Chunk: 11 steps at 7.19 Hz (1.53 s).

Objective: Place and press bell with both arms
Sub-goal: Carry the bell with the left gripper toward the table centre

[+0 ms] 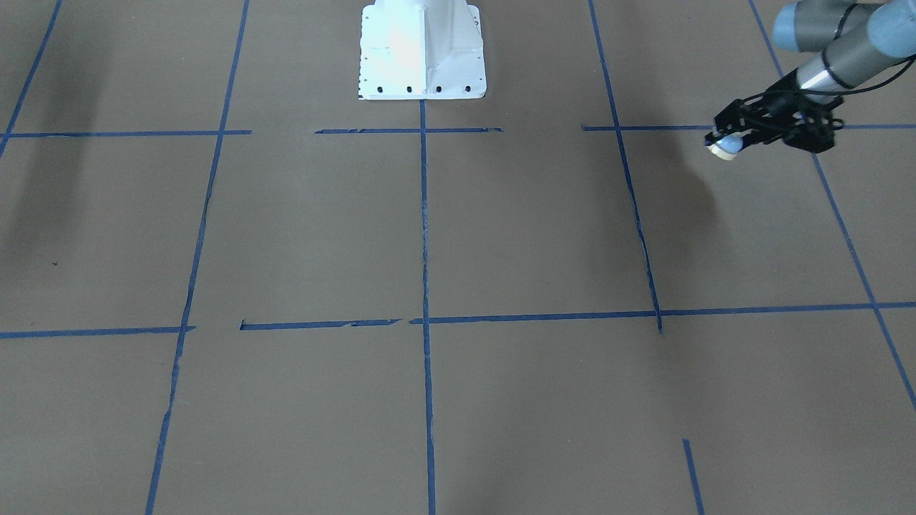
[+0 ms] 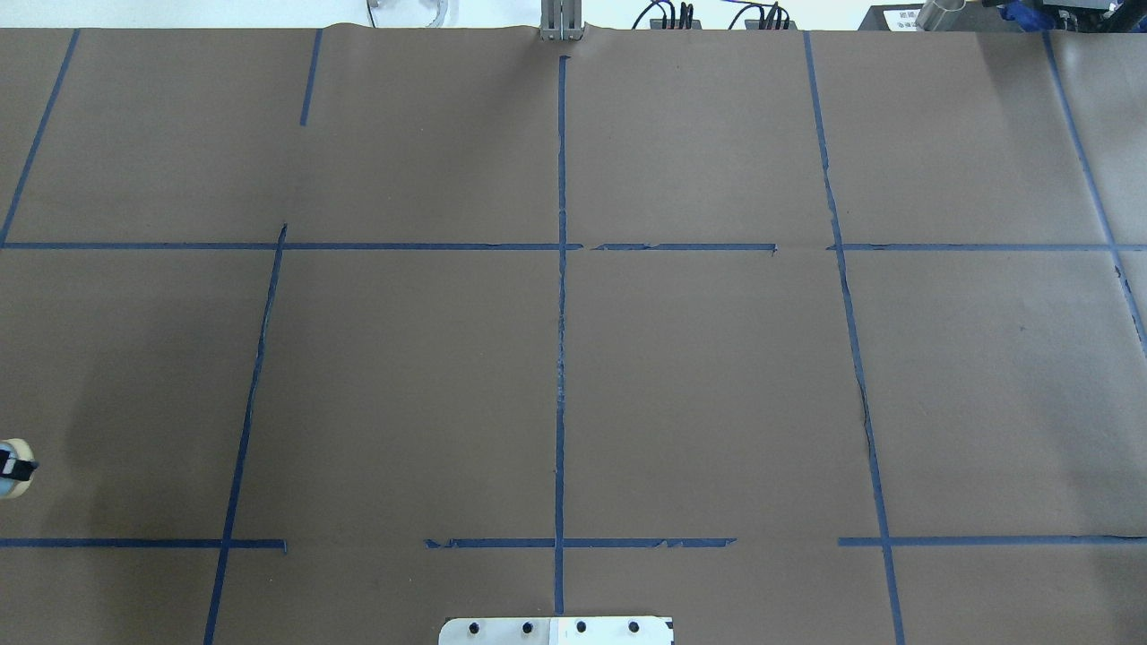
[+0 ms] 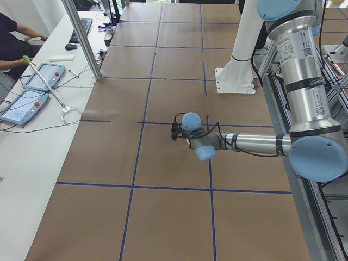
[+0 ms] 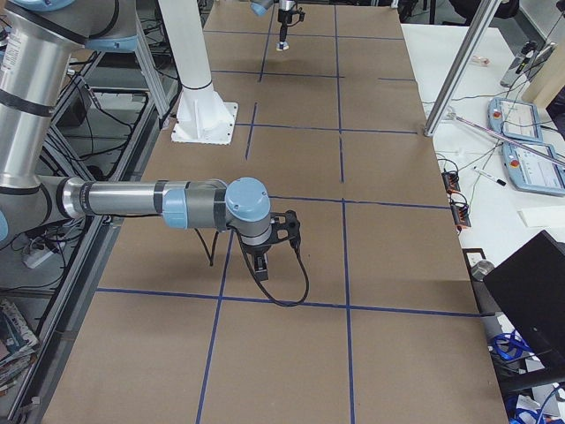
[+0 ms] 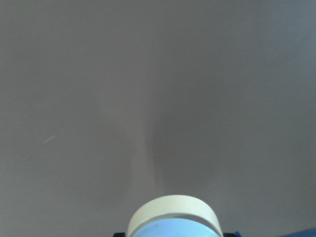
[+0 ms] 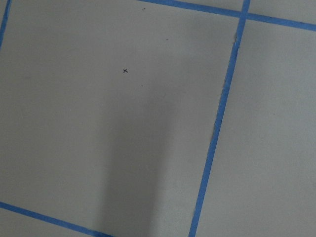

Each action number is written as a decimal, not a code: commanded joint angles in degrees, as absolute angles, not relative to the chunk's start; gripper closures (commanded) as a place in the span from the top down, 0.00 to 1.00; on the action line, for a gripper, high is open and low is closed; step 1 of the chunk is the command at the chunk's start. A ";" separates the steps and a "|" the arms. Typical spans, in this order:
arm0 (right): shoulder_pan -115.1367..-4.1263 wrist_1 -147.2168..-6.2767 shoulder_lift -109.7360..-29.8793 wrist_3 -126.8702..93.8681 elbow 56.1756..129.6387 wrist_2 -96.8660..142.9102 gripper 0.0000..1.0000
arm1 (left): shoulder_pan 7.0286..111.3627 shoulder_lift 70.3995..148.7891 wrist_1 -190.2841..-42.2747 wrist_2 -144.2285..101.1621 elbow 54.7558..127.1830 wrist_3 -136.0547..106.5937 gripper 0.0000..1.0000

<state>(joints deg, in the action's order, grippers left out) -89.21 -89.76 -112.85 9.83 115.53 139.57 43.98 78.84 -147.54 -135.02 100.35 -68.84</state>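
The bell (image 1: 730, 147) sits clamped between the fingers of the left gripper (image 1: 727, 139), over the table's far left end as the robot counts sides. The left wrist camera looks past the blue dome to the cream base ring, which faces the paper. A soft shadow lies beneath it, so we judge it carried in the air and not yet set down. That grip makes sense to us: pinched at the dome's sides with the base leading, the bell can go straight down onto its ring and leave the button on top free for the other arm.

The right gripper (image 4: 262, 265) hangs over the opposite end, well apart from the bell. It appears only in the side view from the right, so we cannot tell whether its fingers are apart or together. Its own camera shows bare paper, tape lines and a tiny pen cross (image 6: 125, 70), possibly a target, though we cannot be sure.

The table (image 1: 537, 236) is covered in brown paper, ruled into squares by blue tape (image 1: 424, 229) that is torn and gapped in places. The white pedestal (image 1: 422, 50) is bolted at the robot's edge. Beyond the table, a side bench carries two pendants (image 3: 43, 76), where a person (image 3: 11, 38) sits.
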 commanded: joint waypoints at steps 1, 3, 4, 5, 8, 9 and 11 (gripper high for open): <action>-89.21 -89.82 -112.94 9.58 115.31 139.57 1.00 | 38.33 97.64 -135.44 -134.39 100.63 -83.29 0.01; -89.30 -89.74 -113.99 9.84 115.40 139.57 1.00 | 33.95 120.03 -106.84 -125.22 97.67 -83.23 0.01; -89.30 -89.74 -114.08 10.02 115.31 139.57 1.00 | 33.58 128.67 -102.52 -120.89 91.03 -83.32 0.01; -89.30 -89.65 -114.17 10.02 115.31 139.48 1.00 | 33.14 135.89 -102.22 -118.15 82.01 -83.49 0.01; -89.30 -89.65 -114.87 10.19 115.66 139.57 1.00 | 32.44 143.70 -101.95 -116.28 69.18 -83.76 0.02; -89.30 -89.74 -115.13 10.28 115.58 139.57 1.00 | 32.26 145.79 -101.95 -116.28 66.99 -85.50 0.04; -89.30 -89.65 -115.66 10.28 115.58 139.57 1.00 | 32.26 146.34 -101.87 -116.19 66.53 -85.69 0.14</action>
<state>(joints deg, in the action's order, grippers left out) -89.30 -89.67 -115.29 10.27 115.59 139.57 32.31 145.88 -101.90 -116.24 67.02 -85.44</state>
